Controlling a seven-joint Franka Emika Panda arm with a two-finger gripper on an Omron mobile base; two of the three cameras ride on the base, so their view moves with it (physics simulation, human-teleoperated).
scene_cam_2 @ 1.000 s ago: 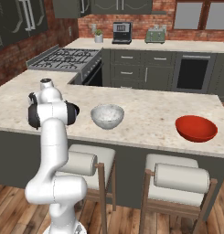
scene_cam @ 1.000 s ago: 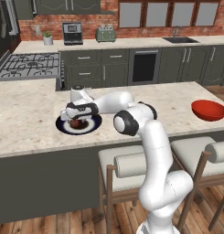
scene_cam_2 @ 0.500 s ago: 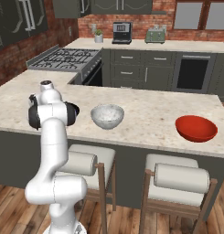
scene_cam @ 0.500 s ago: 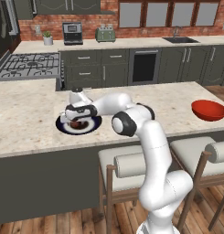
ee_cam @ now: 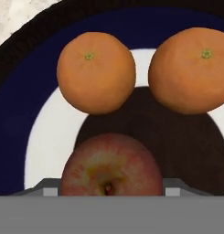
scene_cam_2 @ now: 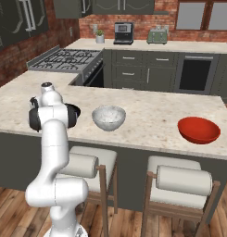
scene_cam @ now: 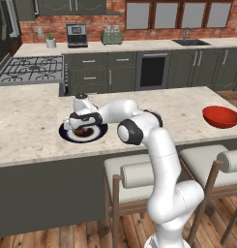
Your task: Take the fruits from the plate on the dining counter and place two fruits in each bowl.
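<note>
The dining counter lies under the claw. The plate sits right below it, so it hangs low. A red apple waits nearest, two oranges beyond. The claw is apart.

Oranges dimpled, matt; apple smooth w/ slight sheen; red bowl glossy; counter speckled stone.

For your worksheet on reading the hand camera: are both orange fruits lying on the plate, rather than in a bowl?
Yes: the two orange fruits sit side by side on the dark plate, beyond the red apple.
</note>
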